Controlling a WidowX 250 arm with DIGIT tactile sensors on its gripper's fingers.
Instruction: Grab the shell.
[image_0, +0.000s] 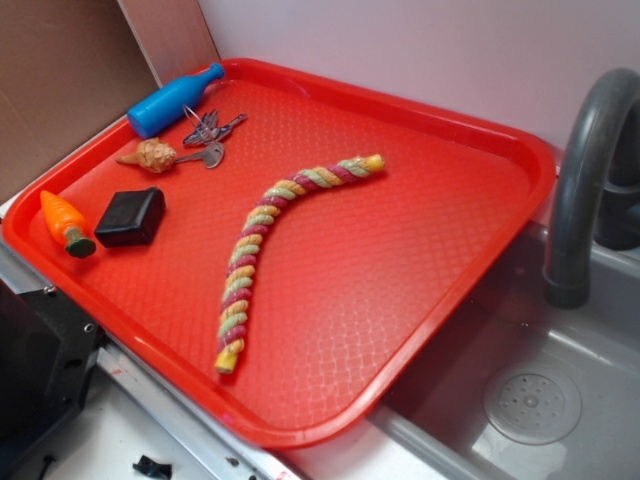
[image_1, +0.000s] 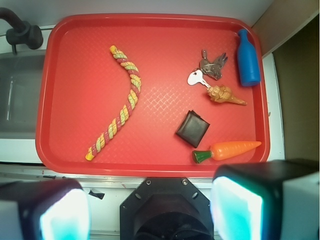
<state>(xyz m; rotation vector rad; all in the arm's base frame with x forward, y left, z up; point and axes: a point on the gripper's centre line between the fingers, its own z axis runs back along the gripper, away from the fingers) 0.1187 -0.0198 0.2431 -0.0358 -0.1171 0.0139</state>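
- One small tan-beige spiral seashell (image_1: 224, 94) with a bumpy body and pointed tip is recorded on the red plastic tray (image_1: 160, 25), ahead of the jaws and toward the right-hand pad, its blunt end touching the keys.
- One bunch of metal keys (image_1: 207, 69) is listed just beyond the seashell.
- One blue plastic bottle (image_1: 248, 57) is lying flat, farthest ahead on the right-hand side.
- One orange toy carrot (image_1: 227, 150) with a green top is noted nearest the right-hand pad, clear of it.
- One black square block (image_1: 192, 128) is placed between the carrot and the seashell, slightly toward the middle.
- One braided rope (image_1: 117, 102) of red, yellow and green strands is laid ahead of the left-hand pad, well apart from the seashell.
- One grey sink (image_0: 540, 400) with one dark faucet (image_0: 585, 180) is entered beside the tray.
- One gripper (image_1: 150, 212) is seen in the wrist view only, held high, behind the tray's near edge, looking down.
- The jaws are spread wide; nothing is held or touched.
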